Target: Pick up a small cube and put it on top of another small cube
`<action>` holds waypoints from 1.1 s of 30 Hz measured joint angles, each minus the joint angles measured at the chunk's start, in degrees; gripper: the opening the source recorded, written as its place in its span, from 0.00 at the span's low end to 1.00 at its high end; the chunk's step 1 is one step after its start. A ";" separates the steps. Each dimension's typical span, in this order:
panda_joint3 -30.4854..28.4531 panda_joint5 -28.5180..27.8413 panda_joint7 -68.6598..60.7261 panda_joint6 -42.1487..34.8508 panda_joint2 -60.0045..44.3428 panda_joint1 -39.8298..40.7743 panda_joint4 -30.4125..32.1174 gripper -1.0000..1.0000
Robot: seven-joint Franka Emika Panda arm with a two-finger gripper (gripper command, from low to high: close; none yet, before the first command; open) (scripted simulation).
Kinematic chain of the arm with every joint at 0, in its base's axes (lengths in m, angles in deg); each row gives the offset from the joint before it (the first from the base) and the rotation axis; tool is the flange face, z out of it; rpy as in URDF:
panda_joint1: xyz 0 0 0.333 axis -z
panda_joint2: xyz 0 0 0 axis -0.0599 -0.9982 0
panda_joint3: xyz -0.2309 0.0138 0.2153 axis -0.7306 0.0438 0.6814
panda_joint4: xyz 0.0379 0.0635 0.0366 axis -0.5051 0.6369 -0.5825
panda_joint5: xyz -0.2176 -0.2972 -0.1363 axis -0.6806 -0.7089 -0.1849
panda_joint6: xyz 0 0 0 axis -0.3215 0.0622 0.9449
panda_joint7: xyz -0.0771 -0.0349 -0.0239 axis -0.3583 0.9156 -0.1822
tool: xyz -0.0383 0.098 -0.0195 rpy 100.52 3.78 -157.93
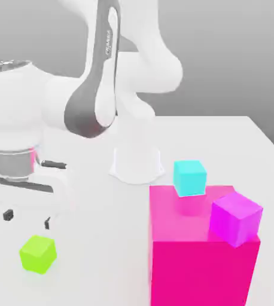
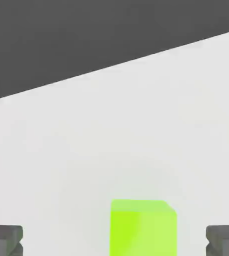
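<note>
Hanging above the white surface (image 1: pixel 223 137) at the exterior view's left, the claw (image 1: pixel 27 219) points downward with its 2 dark fingertips (image 1: pixel 8 214) spread wide apart and nothing between them. The small lime-green cube (image 1: pixel 37 254) sits on the surface just below and slightly toward the camera from the claw, untouched and resting flat. From the hand view, that cube (image 2: pixel 143 228) lies between the 2 grey fingertips (image 2: pixel 5 239), closer to one than the other, with bare surface (image 2: pixel 136 125) stretching away behind it to a dark backdrop.

Over at the exterior view's right stands a big hot-pink block (image 1: pixel 202 257), well apart from the lime-green cube. On its top face rest 2 smaller cubes: a cyan cube (image 1: pixel 190 177) near the far edge and a magenta-purple cube (image 1: pixel 236 219) at the near right corner, turned a little so 1 corner faces the camera. The 2 are near each other but do not touch.

Behind them, the arm's white base (image 1: pixel 136 161) is planted on the surface, and the white and grey links (image 1: pixel 97 89) rise from it and bend over toward the claw's side.
</note>
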 joint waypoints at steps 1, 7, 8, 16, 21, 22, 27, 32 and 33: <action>0.55 1.29 -1.10 1.42 -2.12 0.52 -0.15 0.50; 6.35 6.98 -5.53 8.70 -11.56 5.31 -1.82 0.00; 6.35 6.96 -5.51 8.69 -11.56 5.32 -1.82 0.00; 3.57 3.16 -2.63 4.59 -6.32 3.35 -0.71 0.00; 4.04 -1.85 2.09 -5.21 1.29 -0.58 -3.12 0.00; 5.21 -2.25 2.84 -7.65 2.14 -1.84 -4.75 0.00; 10.73 -3.80 6.33 -20.05 6.09 -10.83 -13.35 0.00; 15.85 -5.38 9.88 -32.24 9.93 -15.42 -21.83 0.00; 17.35 -5.64 10.48 -34.32 10.65 -15.98 -23.24 0.00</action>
